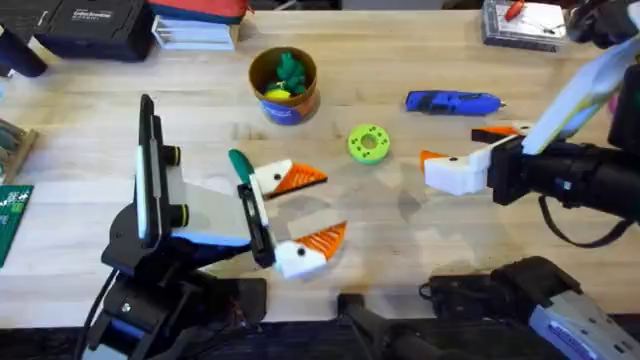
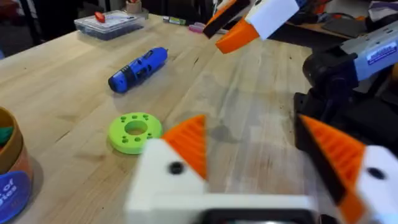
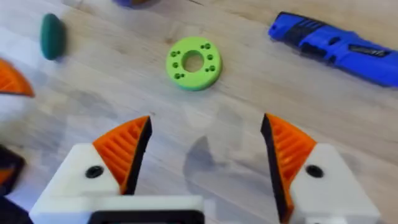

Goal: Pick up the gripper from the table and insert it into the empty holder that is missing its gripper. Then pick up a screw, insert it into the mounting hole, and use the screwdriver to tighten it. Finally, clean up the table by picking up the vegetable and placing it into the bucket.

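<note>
Counter [image 1: 420,60]: light plank top; screwdriver [image 1: 452,101] lies flat toward the far right, untouched; bucket [image 1: 285,87] stands upright at far centre, green and yellow toys inside; lime-green disc [image 1: 368,143] lies flat between bucket and screwdriver; vegetable [image 1: 239,163] lies on the counter just beside the left tool [image 1: 305,208], fingers apart, holding nothing; right tool [image 1: 470,148] hovers near the screwdriver, fingers [image 3: 124,149] apart, empty.
</note>
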Controlling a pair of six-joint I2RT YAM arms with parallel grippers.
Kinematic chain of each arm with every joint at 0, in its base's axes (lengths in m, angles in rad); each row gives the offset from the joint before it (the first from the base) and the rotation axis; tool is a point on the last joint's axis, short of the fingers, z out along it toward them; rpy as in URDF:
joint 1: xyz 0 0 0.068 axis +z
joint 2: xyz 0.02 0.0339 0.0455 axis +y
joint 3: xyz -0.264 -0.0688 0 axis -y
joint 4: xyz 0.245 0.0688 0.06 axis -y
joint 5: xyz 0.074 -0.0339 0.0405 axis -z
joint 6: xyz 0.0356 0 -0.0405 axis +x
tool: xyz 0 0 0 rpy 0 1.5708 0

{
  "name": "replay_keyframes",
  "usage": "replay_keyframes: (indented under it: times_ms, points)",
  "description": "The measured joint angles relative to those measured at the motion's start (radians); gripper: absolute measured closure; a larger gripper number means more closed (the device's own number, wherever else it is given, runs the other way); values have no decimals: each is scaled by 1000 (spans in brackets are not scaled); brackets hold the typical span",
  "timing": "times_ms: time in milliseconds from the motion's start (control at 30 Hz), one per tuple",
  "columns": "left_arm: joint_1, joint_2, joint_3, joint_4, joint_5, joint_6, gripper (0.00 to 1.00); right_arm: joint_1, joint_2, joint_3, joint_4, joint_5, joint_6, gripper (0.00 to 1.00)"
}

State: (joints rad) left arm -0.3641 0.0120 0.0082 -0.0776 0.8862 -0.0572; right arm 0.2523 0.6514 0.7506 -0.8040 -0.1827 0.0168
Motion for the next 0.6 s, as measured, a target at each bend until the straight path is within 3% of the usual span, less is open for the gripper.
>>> replay_keyframes:
  times_ms: [33,67,233,433,600]
  points:
    - [0,0,0,3,-1,2,115,0,1,0,-1,-13,14,8]
    - [0,0,0,10,-4,1,45,0,3,0,-3,-25,28,8]
    - [0,0,11,128,-49,-1,16,0,12,0,-5,-51,58,8]
    - [0,38,198,-166,-279,-43,15,0,16,0,-5,-52,58,8]
    - [0,219,454,-425,-521,-58,16,0,26,0,5,-55,58,8]
